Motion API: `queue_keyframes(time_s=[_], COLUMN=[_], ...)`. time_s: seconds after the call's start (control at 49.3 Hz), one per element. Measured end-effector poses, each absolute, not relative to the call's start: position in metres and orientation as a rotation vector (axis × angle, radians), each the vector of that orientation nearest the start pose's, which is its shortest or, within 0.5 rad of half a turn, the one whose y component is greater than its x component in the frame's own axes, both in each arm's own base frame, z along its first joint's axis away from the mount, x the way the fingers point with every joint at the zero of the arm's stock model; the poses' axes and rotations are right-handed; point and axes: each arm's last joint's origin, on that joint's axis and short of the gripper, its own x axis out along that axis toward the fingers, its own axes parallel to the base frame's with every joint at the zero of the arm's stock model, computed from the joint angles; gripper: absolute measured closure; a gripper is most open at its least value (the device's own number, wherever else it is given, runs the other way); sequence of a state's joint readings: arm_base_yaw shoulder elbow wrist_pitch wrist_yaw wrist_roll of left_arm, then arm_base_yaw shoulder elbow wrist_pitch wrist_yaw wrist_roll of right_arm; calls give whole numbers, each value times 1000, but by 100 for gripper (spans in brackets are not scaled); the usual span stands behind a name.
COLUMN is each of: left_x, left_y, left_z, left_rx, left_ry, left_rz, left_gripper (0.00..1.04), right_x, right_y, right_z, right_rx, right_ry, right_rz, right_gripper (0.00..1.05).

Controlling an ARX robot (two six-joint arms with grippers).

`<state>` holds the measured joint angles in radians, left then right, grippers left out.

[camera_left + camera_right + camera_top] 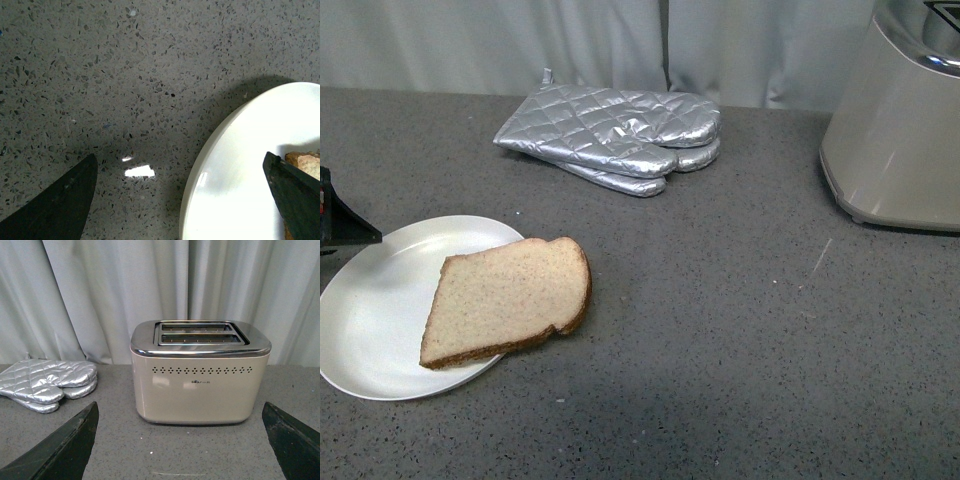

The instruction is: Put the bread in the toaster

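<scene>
We are at the pick-up step, as we judge it. The bread point(510, 298) is lying flat in the lower left of the front frame, mostly on the white plate point(370, 320), with its rounded crust end reaching past the rim onto the speckled grey countertop point(720, 350). The toaster point(900, 130) is sitting at the upper right edge, well apart from the slice, and its slots are looking empty. Our left pincer point(180, 157) is hovering released, jaws spread wide, over the plate's rim. A corner of the bread is showing just beside one fingertip, not between the two. Our right pincer point(180, 405) is also hanging spread and empty, facing the toaster. Next, we are thinking, the left pincer needs to close gently on the plate's rim.
</scene>
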<state>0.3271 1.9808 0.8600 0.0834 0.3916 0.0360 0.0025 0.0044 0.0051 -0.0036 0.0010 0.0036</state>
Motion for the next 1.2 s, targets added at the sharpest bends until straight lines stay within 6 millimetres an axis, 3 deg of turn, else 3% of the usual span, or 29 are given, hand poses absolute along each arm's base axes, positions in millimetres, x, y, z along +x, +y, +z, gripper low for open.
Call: queue_keyframes(time_s=[0.345, 0.608, 0.791, 1.014, 1.196], left_x=[316, 316, 317, 318, 318], left_y=[89, 80, 78, 79, 79], left_z=[65, 64, 62, 60, 60], left_rx=[-290, -133, -83, -66, -96], left_ry=[1017, 1084, 1104, 1122, 1118], left_rz=[-117, -151, -131, -100, -100], left_gripper=[7, 8, 33, 73, 95], right_x=[98, 98, 98, 98, 98], right_y=[0, 0, 0, 0, 0], right_z=[165, 165, 165, 165, 165], right_rx=[4, 4, 4, 4, 4], right_ry=[3, 3, 3, 3, 3], right_rz=[2, 2, 2, 2, 2], right_gripper=[9, 9, 9, 9, 9])
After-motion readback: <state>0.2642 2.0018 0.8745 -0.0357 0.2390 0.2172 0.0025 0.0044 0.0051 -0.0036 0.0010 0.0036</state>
